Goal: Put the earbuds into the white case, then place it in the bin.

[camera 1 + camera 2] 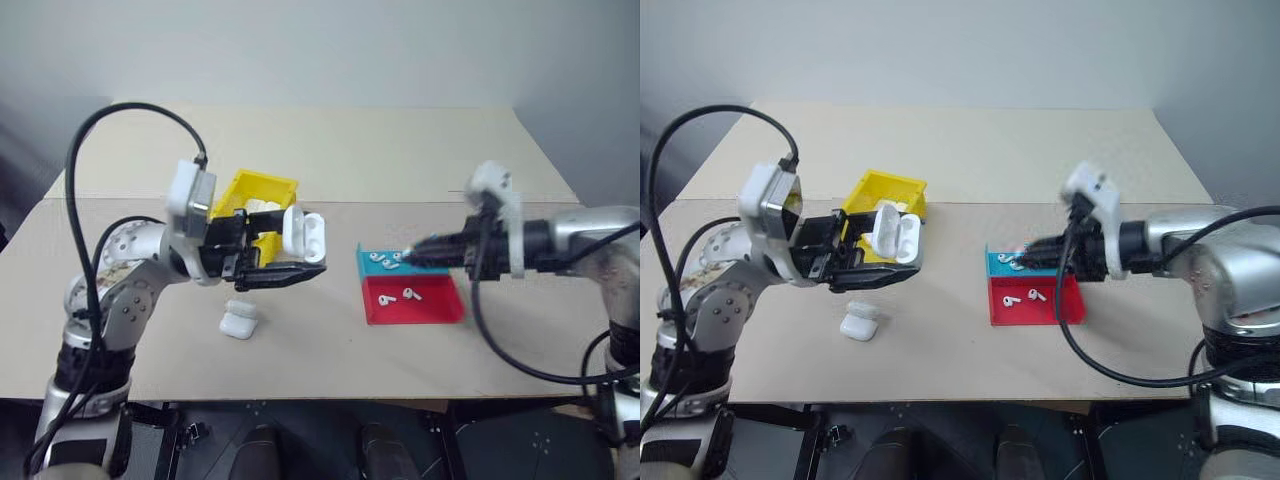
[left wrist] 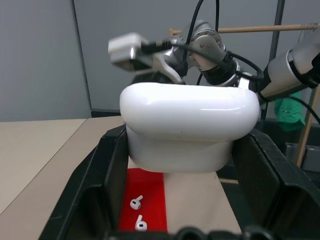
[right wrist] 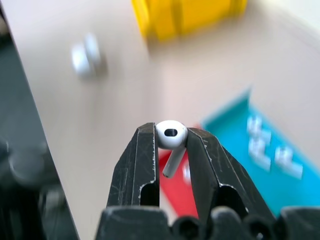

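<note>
Loading step: right gripper [image 3: 171,145] pinches one earbud [image 3: 171,136], left gripper [image 2: 182,200] clamps the open white case [image 2: 189,125]; next, carry the earbud toward nine o'clock and seat it.

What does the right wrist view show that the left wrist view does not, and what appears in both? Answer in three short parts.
Right wrist view alone: an earbud pinched between the right gripper's fingertips, the yellow bin, an open spare case on the table, and the tray's blue part.

Left wrist view alone: the white case clamped in the left gripper.

Both: the tray's red part and the tan table.
</note>
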`<action>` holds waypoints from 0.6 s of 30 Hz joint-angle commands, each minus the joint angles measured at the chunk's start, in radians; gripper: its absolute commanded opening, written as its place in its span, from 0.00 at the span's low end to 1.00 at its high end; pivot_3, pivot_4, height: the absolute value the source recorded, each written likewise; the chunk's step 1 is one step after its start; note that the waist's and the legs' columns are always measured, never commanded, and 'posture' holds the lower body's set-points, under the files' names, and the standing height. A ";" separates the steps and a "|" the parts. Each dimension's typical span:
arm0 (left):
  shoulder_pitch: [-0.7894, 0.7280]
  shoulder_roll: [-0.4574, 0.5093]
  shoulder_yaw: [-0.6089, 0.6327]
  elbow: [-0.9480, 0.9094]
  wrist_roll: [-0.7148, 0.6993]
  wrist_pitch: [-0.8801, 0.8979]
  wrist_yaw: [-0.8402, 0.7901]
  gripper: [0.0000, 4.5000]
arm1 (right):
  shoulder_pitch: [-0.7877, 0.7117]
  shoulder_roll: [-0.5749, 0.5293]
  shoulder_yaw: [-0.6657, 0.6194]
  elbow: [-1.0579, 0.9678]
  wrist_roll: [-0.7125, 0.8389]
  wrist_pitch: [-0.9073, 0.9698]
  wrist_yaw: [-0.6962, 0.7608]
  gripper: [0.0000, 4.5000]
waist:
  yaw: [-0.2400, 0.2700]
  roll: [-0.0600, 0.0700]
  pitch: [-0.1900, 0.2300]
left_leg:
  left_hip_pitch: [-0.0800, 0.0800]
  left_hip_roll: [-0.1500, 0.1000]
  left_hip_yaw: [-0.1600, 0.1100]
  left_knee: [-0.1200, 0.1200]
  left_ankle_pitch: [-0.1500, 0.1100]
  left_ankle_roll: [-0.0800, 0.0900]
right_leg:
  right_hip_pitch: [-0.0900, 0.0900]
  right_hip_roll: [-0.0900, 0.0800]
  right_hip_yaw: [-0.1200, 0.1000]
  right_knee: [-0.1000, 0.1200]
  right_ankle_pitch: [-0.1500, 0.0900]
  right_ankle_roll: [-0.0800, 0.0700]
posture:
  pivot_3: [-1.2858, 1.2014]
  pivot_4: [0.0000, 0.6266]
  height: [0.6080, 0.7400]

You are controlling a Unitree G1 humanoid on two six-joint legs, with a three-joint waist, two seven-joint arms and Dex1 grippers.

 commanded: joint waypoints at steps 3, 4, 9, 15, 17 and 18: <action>-0.086 -0.040 -0.052 0.030 0.033 0.032 0.004 0.63 | -0.048 0.156 -0.147 -0.108 0.130 -0.152 -0.148 0.14 | -0.001 0.000 0.000 | -0.001 0.000 0.000 0.000 0.000 0.000 | -0.001 0.000 0.000 0.000 0.000 0.000 | 0.52 0.24 1.00; -0.098 -0.048 -0.059 0.037 0.039 0.037 0.007 0.63 | -0.057 0.173 -0.143 -0.119 0.148 -0.160 -0.168 0.14 | -0.002 0.000 0.000 | -0.001 0.000 0.000 0.000 0.000 0.000 | -0.001 0.000 0.000 0.001 0.000 0.000 | 0.52 0.24 1.00; -0.162 -0.072 -0.092 0.054 0.068 0.084 0.033 0.63 | -0.092 0.215 -0.129 -0.128 0.242 -0.173 -0.255 0.14 | -0.008 0.000 0.000 | -0.001 0.000 0.000 0.000 0.000 0.000 | 0.000 0.000 0.000 0.001 0.000 0.000 | 0.52 0.24 1.00; -0.198 -0.106 -0.096 0.027 0.074 0.136 0.093 0.63 | -0.045 0.182 -0.094 -0.165 0.308 -0.216 -0.271 0.14 | -0.008 0.000 0.000 | -0.001 0.000 -0.001 0.000 0.000 0.000 | 0.000 0.000 0.000 0.000 0.000 0.000 | 0.52 0.24 1.00; -0.194 -0.112 -0.096 0.009 0.076 0.141 0.104 0.63 | -0.029 0.172 -0.091 -0.177 0.334 -0.228 -0.275 0.14 | -0.008 0.000 0.000 | -0.001 0.000 -0.001 0.000 0.000 0.000 | 0.000 0.000 0.000 0.000 0.000 0.000 | 0.52 0.24 1.00; -0.192 -0.115 -0.095 0.002 0.076 0.142 0.110 0.63 | -0.022 0.170 -0.092 -0.181 0.351 -0.233 -0.279 0.14 | -0.008 0.000 0.000 | -0.001 0.000 -0.001 0.000 0.000 0.000 | 0.000 0.000 0.000 0.000 0.000 0.000 | 0.52 0.24 1.00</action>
